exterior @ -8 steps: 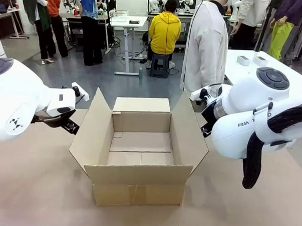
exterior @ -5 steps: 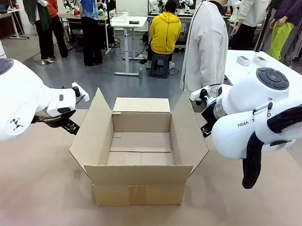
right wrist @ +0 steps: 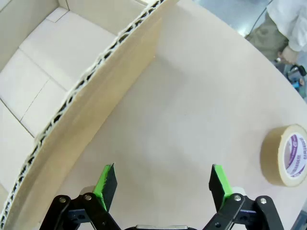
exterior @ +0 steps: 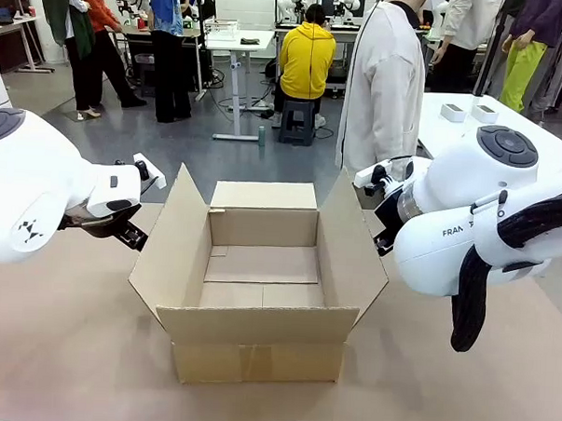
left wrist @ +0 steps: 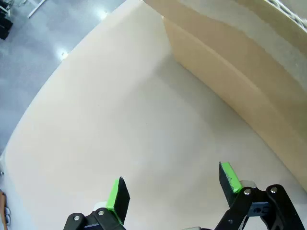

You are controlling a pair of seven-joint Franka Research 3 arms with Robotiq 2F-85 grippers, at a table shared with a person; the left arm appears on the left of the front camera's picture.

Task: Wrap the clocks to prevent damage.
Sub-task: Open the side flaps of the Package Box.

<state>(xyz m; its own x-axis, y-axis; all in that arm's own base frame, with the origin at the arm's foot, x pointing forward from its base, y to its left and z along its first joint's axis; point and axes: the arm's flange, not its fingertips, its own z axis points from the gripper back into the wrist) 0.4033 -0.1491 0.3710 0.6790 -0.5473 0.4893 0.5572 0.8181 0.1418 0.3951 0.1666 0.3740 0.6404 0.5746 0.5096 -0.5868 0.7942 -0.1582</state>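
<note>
In the front view the arms' white bodies hide most of both claws, and I cannot tell where the clocks lie. The left claw point(left wrist: 172, 184) hangs released over bare tabletop point(exterior: 70, 350) beside the cardboard box point(exterior: 256, 360). The right claw point(right wrist: 160, 179), also released, hovers beside the box's right flap, near a tape roll point(right wrist: 288, 155) cut off by the picture's edge; the box stands open mid-tabletop, its bare bottom showing.

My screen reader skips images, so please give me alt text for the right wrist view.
The right gripper hangs open over the tabletop, beside a raised flap of the open cardboard box. A roll of tape lies on the table at the picture's right edge.
</note>
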